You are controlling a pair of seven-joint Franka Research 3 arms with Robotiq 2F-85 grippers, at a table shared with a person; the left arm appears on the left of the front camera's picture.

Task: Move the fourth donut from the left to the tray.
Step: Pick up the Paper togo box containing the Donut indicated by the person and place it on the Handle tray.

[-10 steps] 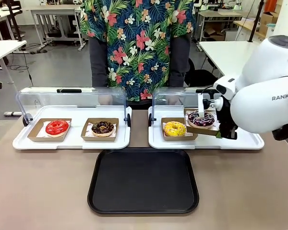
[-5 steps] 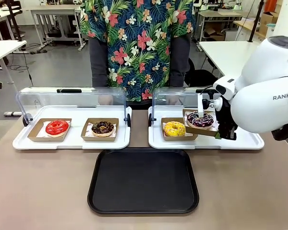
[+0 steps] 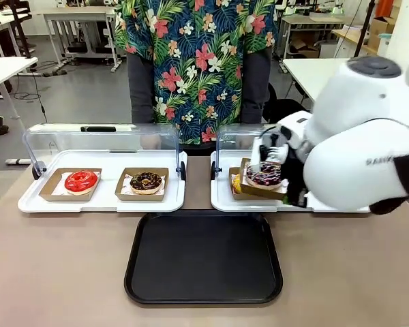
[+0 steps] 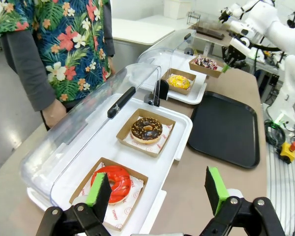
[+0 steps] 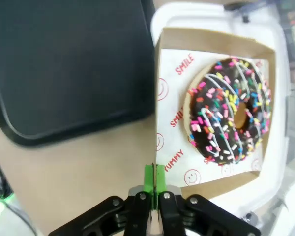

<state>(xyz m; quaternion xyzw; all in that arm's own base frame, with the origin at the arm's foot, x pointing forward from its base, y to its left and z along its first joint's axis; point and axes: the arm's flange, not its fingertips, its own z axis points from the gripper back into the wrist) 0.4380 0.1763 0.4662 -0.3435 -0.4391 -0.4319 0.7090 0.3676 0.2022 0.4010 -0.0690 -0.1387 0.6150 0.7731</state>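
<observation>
Fourth donut (image 3: 264, 175) lifted in its holder, above the white display tray (image 3: 327, 203) and partly over the yellow donut (image 3: 236, 182).
Right gripper (image 5: 155, 178) pinched on the holder's edge, per right wrist view. Black tray (image 3: 203, 257) bare. Left gripper (image 4: 157, 189) spread.

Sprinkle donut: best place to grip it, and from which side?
Grip the cardboard holder's upright side wall, not the sprinkle donut itself: the thin rim suits a pinch and spares the glaze. Come from the open near side, as the right gripper does, shut on that edge.
</observation>
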